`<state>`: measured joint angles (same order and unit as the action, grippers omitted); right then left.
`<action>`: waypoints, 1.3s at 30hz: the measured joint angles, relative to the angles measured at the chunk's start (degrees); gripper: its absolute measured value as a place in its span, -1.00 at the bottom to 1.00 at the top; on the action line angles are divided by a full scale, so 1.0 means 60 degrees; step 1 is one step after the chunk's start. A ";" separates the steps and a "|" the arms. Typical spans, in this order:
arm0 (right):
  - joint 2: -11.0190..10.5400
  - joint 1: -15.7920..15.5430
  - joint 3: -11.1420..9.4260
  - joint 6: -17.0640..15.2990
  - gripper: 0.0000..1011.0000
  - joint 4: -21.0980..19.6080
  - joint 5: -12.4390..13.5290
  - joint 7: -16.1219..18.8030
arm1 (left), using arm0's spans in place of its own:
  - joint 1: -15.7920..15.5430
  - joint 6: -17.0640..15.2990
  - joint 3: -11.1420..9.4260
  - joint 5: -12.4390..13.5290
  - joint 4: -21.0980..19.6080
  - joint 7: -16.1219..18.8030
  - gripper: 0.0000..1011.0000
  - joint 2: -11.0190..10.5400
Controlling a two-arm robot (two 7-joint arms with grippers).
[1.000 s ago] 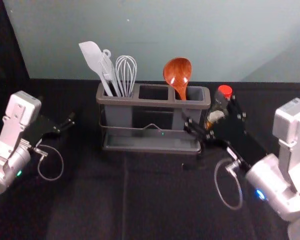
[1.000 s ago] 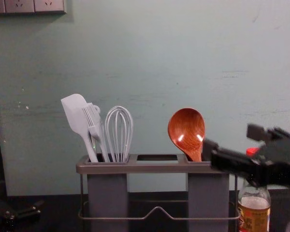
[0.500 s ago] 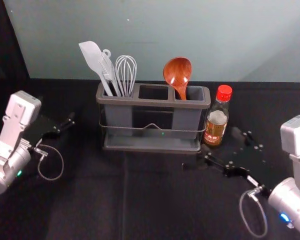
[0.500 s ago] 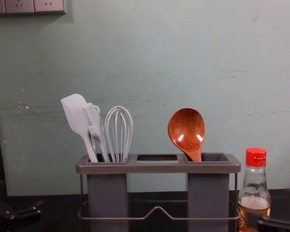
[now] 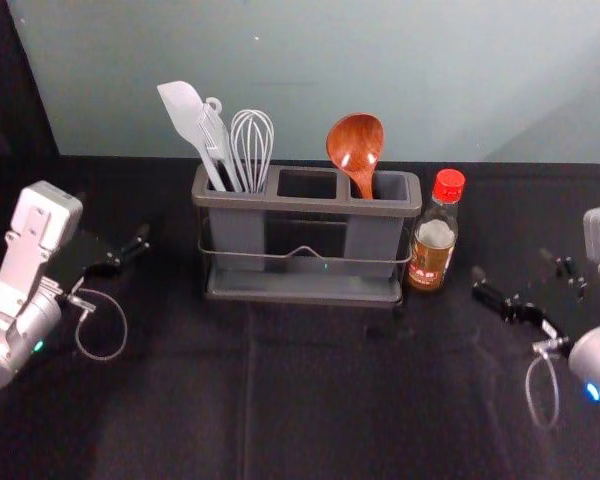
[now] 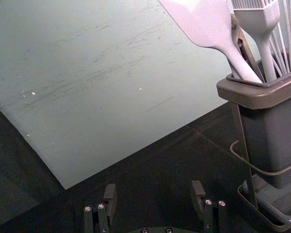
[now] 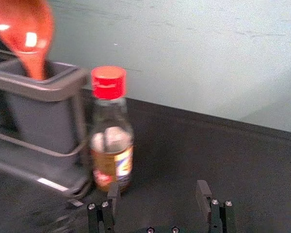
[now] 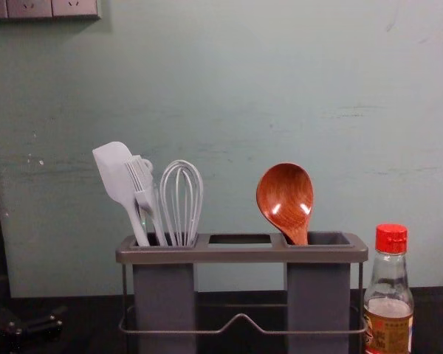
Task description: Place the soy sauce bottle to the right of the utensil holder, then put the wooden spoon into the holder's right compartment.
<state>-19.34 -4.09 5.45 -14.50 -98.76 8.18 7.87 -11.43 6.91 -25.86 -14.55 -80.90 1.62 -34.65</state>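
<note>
Wooden spoon (image 5: 355, 143) in right compartment of utensil holder (image 5: 280, 203), soy sauce bottle (image 5: 433, 240) upright at three o'clock. Spread, empty: right gripper (image 5: 511, 265) at bottle's four o'clock, left gripper (image 5: 114, 222) at holder's nine.

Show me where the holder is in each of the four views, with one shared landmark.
Head view: holder mid-picture, left of the bottle.
Left wrist view: its end with the spatula.
Right wrist view: its end with the spoon, beside the bottle.
Chest view: low centre, whisk and spoon in it.
Shared landmark: the wall behind it.
</note>
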 joint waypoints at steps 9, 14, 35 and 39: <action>0.0246 0.1216 0.0132 0.1794 0.99 0.1741 -0.0764 -0.0158 | 0.0000 -0.0001 0.0000 0.0000 0.0000 0.0000 0.99 0.0000; 0.0513 0.1914 0.0244 0.3106 0.99 0.2995 -0.1195 -0.0214 | 0.0001 -0.0001 -0.0001 0.0001 0.0000 0.0000 0.99 0.0000; 0.1171 0.2762 0.0135 0.2939 0.99 0.4080 -0.2142 -0.0832 | 0.0000 0.0000 0.0000 0.0000 0.0000 0.0000 0.99 0.0000; 0.1162 0.2763 0.0146 0.2954 0.99 0.4074 -0.2130 -0.0826 | 0.0001 -0.0001 0.0000 0.0000 0.0000 0.0000 0.99 0.0000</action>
<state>-12.37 12.49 6.33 3.22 -74.32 -4.60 2.91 -11.43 6.90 -25.86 -14.55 -80.90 1.62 -34.65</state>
